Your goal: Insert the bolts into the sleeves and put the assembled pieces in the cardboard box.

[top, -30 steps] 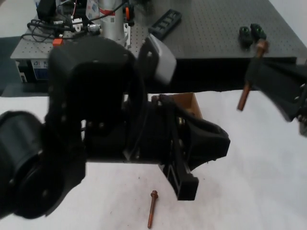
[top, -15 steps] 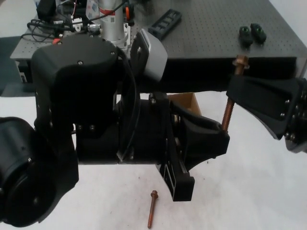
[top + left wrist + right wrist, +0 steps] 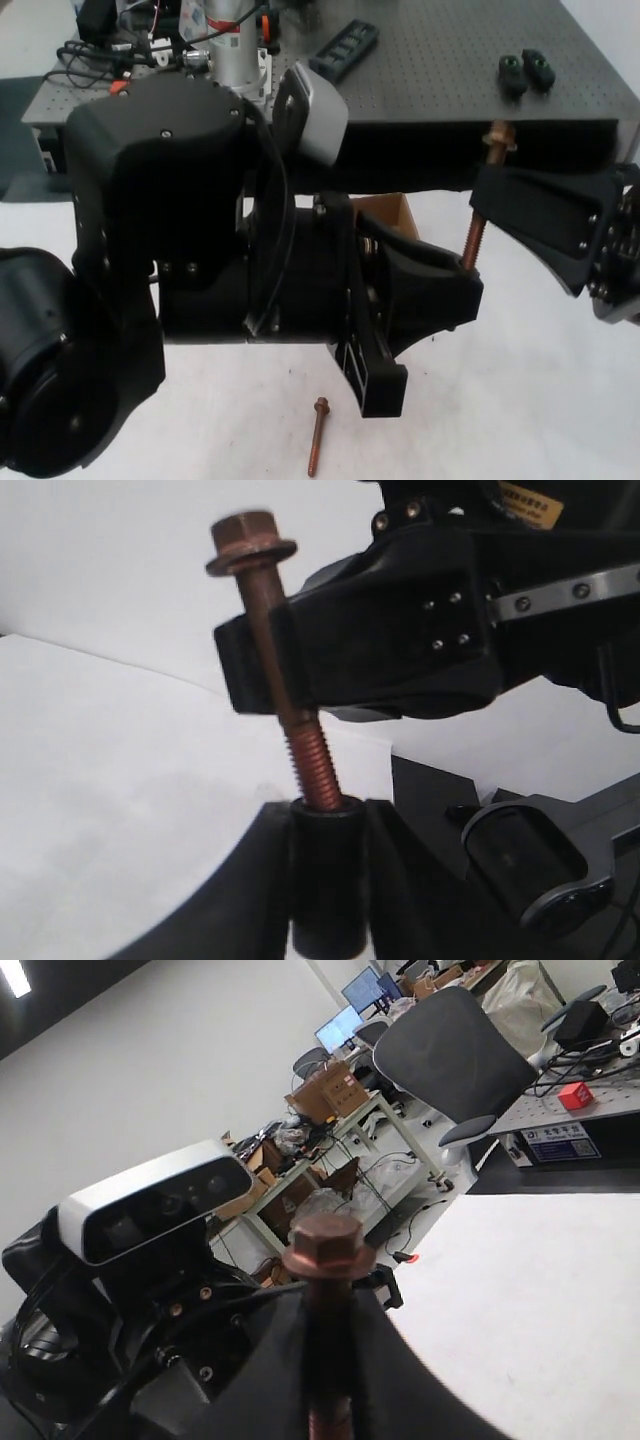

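Observation:
A black sleeve point(image 3: 325, 890) stands upright between the fingers of my left gripper point(image 3: 325, 820), which is shut on it. My right gripper point(image 3: 268, 670) is shut on a copper bolt point(image 3: 262, 610), held upright head up. The bolt's threaded tip touches the sleeve's top opening. In the right wrist view the bolt's hex head point(image 3: 324, 1245) rises between my right gripper's point(image 3: 325, 1310) fingers. In the high view the right gripper point(image 3: 480, 200) holds the bolt point(image 3: 473, 240) over the left gripper point(image 3: 460, 285). A second copper bolt point(image 3: 318, 435) lies on the white table. The cardboard box point(image 3: 388, 210) sits behind the left arm, mostly hidden.
The bulky left arm point(image 3: 180, 250) hides much of the white table's middle. Behind the table stands a dark perforated bench point(image 3: 450, 60) with a black tray point(image 3: 345, 48), two small black parts point(image 3: 525, 68), cables and equipment.
My right gripper has swung the bolt leftward from a tilted pose at the right to upright over the sleeve. The left arm shifted slightly. The loose bolt has not moved.

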You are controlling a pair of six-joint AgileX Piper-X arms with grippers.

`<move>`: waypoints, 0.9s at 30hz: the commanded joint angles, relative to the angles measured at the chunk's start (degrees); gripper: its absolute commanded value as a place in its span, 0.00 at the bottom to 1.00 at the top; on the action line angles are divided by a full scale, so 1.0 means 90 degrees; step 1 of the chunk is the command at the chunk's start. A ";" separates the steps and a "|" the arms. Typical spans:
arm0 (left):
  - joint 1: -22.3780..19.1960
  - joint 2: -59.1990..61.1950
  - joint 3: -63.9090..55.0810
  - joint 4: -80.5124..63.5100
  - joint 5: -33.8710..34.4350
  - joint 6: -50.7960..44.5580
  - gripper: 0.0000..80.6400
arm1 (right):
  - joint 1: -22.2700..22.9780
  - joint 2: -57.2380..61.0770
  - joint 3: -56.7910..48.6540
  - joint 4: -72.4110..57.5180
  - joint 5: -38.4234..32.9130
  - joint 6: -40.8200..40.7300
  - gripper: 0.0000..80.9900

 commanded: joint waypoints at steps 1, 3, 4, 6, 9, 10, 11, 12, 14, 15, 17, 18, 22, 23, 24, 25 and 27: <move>-0.0002 -0.0061 -0.0067 -0.0294 0.0218 -0.0071 0.01 | 0.0022 0.0003 -0.0017 0.0081 0.0024 -0.0089 0.01; -0.0002 -0.0061 -0.0067 -0.0316 0.0253 -0.0071 0.01 | 0.0022 0.0003 -0.0017 0.0081 0.0024 -0.0089 0.01; -0.0002 -0.0061 -0.0067 -0.0327 0.0235 -0.0071 0.01 | 0.0022 0.0003 -0.0017 0.0081 0.0024 -0.0089 0.01; -0.0002 -0.0061 -0.0067 -0.0323 0.0060 -0.0111 0.01 | 0.0022 0.0003 -0.0017 0.0081 -0.0029 -0.0089 0.01; -0.0002 -0.0061 -0.0067 -0.0374 -0.0292 -0.0366 0.01 | 0.0022 0.0003 -0.0017 0.0081 -0.0142 -0.0297 0.01; -0.0002 -0.0061 -0.0067 -0.0402 -0.0383 -0.0464 0.01 | 0.0022 0.0003 -0.0017 0.0081 -0.0152 -0.0368 0.01; -0.0002 -0.0061 -0.0067 -0.0467 -0.0397 -0.0512 0.01 | 0.0022 0.0003 -0.0017 0.0081 -0.0148 -0.0379 0.01; -0.0002 -0.0061 -0.0067 -0.0528 -0.0409 -0.0577 0.01 | 0.0022 0.0003 -0.0017 0.0081 -0.0148 -0.0379 0.01; -0.0002 -0.0061 -0.0067 -0.0647 -0.0446 -0.0724 0.01 | 0.0022 0.0003 -0.0017 0.0081 -0.0203 -0.0447 0.01; -0.0002 -0.0061 -0.0067 -0.0689 -0.0468 -0.0775 0.01 | 0.0022 0.0003 -0.0017 0.0081 -0.0276 -0.0534 0.01; -0.0002 -0.0061 -0.0067 -0.0718 -0.0489 -0.0786 0.01 | 0.0022 0.0003 -0.0017 0.0081 -0.0318 -0.0632 0.00; -0.0002 -0.0061 -0.0067 -0.0718 -0.0489 -0.0786 0.01 | 0.0022 0.0003 -0.0017 0.0081 -0.0318 -0.0664 0.03; -0.0002 -0.0061 -0.0067 -0.0718 -0.0489 -0.0786 0.01 | 0.0022 0.0003 -0.0017 0.0081 -0.0437 -0.0664 0.40; -0.0002 -0.0061 -0.0067 -0.0718 -0.0488 -0.0765 0.01 | 0.0022 0.0003 -0.0017 0.0081 -0.0437 -0.0652 0.51; -0.0002 -0.0061 -0.0067 -0.0718 -0.0505 -0.0764 0.01 | 0.0022 0.0003 -0.0017 0.0081 -0.0393 -0.0650 0.56; -0.0002 -0.0061 -0.0067 -0.0718 -0.0536 -0.0764 0.01 | 0.0022 0.0003 -0.0017 0.0081 -0.0353 -0.0651 0.56; -0.0002 -0.0061 -0.0067 -0.0718 -0.0832 -0.0731 0.01 | -0.0040 0.0003 -0.0017 0.0081 -0.0193 -0.0651 0.50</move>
